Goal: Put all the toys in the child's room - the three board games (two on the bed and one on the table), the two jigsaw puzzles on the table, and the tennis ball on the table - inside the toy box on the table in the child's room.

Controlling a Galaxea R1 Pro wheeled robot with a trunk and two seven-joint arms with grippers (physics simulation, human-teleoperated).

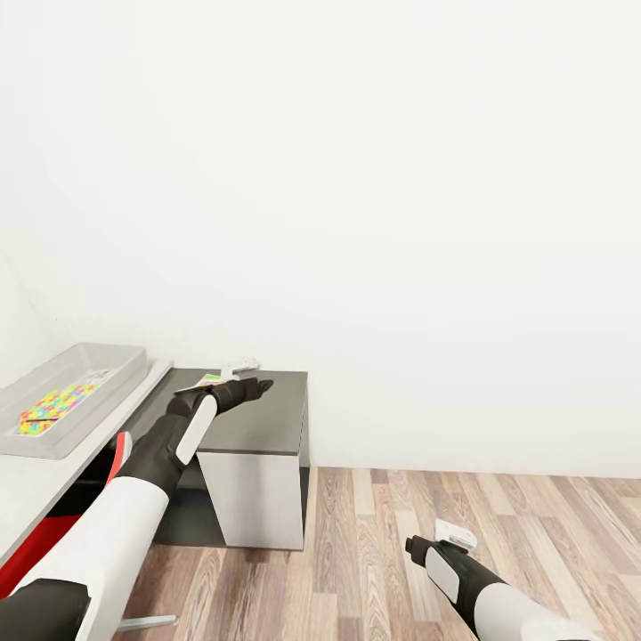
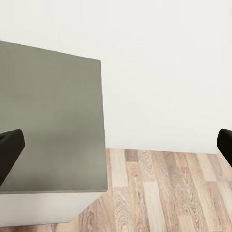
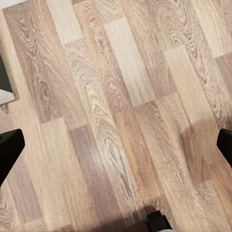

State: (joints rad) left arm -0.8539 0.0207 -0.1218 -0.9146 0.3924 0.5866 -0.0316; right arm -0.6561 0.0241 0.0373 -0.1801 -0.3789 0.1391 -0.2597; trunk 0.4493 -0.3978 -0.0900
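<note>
The right gripper (image 1: 418, 545) sits low at the bottom right of the head view, hanging over the wood-plank floor (image 1: 499, 525). Its wrist view shows one dark fingertip (image 3: 9, 150) at each side edge with bare planks between them, so the jaws stand wide apart and hold nothing. A small white block with markings (image 1: 456, 534) shows just beside that wrist (what it is cannot be told).

Further in, left of centre in the head view, the left gripper (image 1: 258, 385) reaches out over the dark grey side unit (image 1: 258, 427) of the table (image 1: 36, 490). In the left wrist view its dark fingertips (image 2: 10, 145) also sit at opposite edges of the frame, spread wide, with only the unit's grey top (image 2: 48, 121), the floor and the white wall (image 2: 164, 72) between them. A thin flat thing with a green and white face (image 1: 218, 377) lies just by the left wrist, above the unit; whether it rests on the top or touches the arm cannot be told.

At the lower left edge, a red and white chair (image 1: 40, 539) shows partly behind the left arm, under the pale desk top.

Furthest, at the middle left, the toy box (image 1: 107, 374) rests on the pale desk top against the wall. A jigsaw puzzle (image 1: 55, 408) lies flat inside it, its yellow, blue, pink and green pieces facing up.
</note>
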